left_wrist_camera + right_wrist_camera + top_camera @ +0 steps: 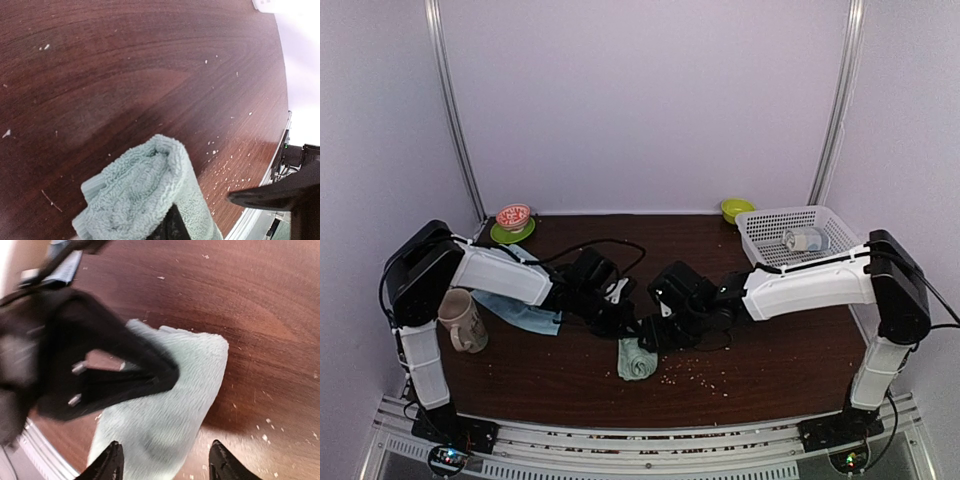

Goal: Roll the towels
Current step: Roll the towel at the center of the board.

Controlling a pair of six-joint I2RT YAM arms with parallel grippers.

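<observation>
I am resting my left jaws, closed together, on the green towel [187, 390] near the counter's [770, 350] front edge. Whether they are pinching a fold I cannot tell. My right jaws are standing apart, straddling one end of it. If I am snagging a loop when I lift, the roll could be unwinding with me, and a careless nudge from the right could be shoving it toward the edge. It is looking plush and loosely rolled. The blue towel [525, 313] is lying crumpled beside the mug [462, 320].
</observation>
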